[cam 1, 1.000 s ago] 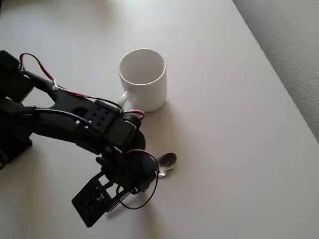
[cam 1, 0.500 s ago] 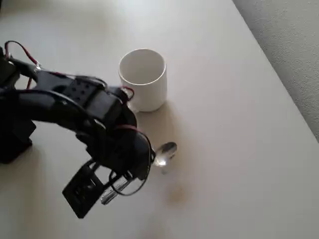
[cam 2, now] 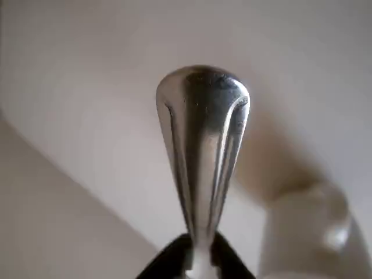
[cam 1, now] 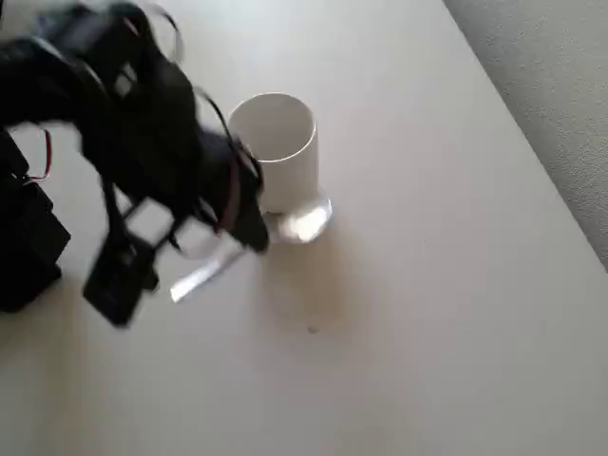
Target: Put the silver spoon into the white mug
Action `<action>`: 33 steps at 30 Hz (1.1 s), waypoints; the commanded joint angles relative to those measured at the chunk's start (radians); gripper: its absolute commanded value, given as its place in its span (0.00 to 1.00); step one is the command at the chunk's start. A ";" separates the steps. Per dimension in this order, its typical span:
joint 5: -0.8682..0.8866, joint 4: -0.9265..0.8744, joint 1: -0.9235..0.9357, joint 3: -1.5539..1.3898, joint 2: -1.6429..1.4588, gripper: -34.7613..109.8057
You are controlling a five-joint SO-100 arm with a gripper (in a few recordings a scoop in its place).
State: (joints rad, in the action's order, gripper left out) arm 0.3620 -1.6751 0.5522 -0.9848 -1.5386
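Note:
The silver spoon (cam 1: 302, 224) is off the table, level and blurred by motion, its bowl just in front of the white mug (cam 1: 275, 142) and its handle end pointing lower left. My black gripper (cam 1: 247, 233) is shut on the spoon's handle, close to the mug's near side. In the wrist view the ridged handle end of the spoon (cam 2: 203, 145) rises large from between the dark fingers of the gripper (cam 2: 195, 260). The mug (cam 2: 308, 232) shows as a pale blur at the lower right. The mug stands upright with nothing inside.
The pale table (cam 1: 427, 313) stretches open to the right and front of the mug. Its right edge (cam 1: 532, 161) runs diagonally beside a grey floor. The arm's dark base (cam 1: 28, 247) sits at the left edge.
The gripper has lifted the spoon from the table and swung it up and back toward the mug. The arm has risen and blurs with motion.

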 commanded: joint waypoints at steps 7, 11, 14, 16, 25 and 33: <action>-0.020 -0.140 -0.189 0.029 -0.249 0.23; -0.020 -0.141 -0.232 -0.014 -0.261 0.23; -0.020 -0.127 -0.270 -0.063 -0.258 0.23; -0.020 -0.100 -0.290 -0.114 -0.258 0.23; -0.017 0.057 -0.333 -0.357 -0.276 0.23; -0.020 0.156 -0.334 -0.439 -0.247 0.23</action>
State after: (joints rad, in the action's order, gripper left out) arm 0.3467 -1.5800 0.2255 -1.4082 -1.7503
